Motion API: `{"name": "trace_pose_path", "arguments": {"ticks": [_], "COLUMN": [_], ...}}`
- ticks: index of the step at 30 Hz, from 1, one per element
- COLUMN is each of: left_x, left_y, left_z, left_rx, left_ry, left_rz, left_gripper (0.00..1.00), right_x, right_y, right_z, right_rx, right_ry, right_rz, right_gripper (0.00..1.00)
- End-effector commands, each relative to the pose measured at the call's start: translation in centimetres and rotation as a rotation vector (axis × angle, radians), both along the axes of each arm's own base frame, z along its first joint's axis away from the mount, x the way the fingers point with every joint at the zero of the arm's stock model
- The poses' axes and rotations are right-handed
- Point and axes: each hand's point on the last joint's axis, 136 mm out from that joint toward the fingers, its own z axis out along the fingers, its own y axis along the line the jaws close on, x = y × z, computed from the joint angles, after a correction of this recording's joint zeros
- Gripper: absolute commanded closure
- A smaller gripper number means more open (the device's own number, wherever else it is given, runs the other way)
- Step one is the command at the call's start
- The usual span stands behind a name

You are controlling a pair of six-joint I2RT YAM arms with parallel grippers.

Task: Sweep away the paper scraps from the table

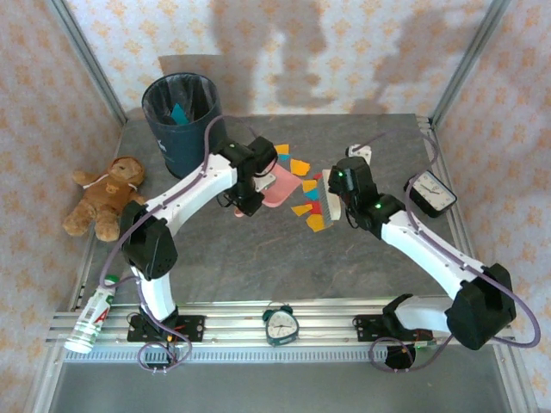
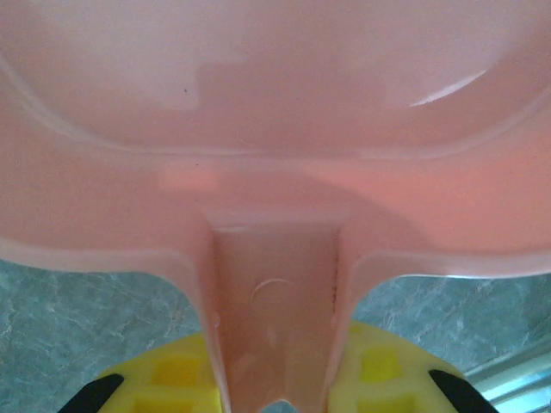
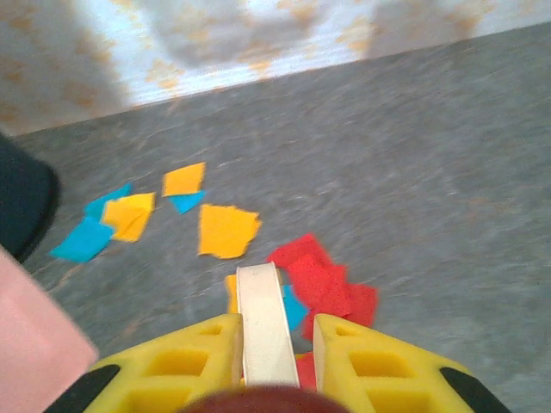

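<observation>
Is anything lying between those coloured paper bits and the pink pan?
Nothing visible. The paper scraps lie on bare table beside the pink dustpan, with the white sweeping tool in the right end effector on their other side.

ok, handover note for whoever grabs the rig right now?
Left gripper: shut on the handle of the pink dustpan; the pan looks empty.
Right gripper: shut on a white tool handle, above the red scraps.
Paper scraps: red, yellow and teal, loose on the table between the two tools, right of the dustpan. One teal piece appears to lie in the dark bin, rear left.
Done: both tools gripped.
Left: sweep the scraps into the dustpan, then probably tip it into the bin.
</observation>
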Motion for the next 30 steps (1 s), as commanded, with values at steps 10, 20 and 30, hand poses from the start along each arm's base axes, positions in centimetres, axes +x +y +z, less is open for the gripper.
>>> {"name": "trace_pose_path", "arguments": {"ticks": [10, 20, 30], "left_x": [-5.0, -6.8, -6.2], "left_y": [0.4, -0.3, -0.8], "left_z": [-3.6, -6.2, -7.3], "left_rx": [0.121, 0.140, 0.181], "left_ry": [0.224, 0.365, 0.388], "left_rz": [-0.153, -0.211, -0.223], "left_gripper": [1.00, 1.00, 1.00], "right_x": [-1.2, 0.0, 0.7], "right_y": [-6.9, -4.9, -2.0], "right_z": [-0.5, -2.5, -4.7], "right_rx": [-0.365, -0.372, -0.326], "right_ry": [0.032, 0.081, 0.132], "right_rz": [-0.247, -0.146, -0.011], "right_gripper": [1.00, 1.00, 1.00]}}
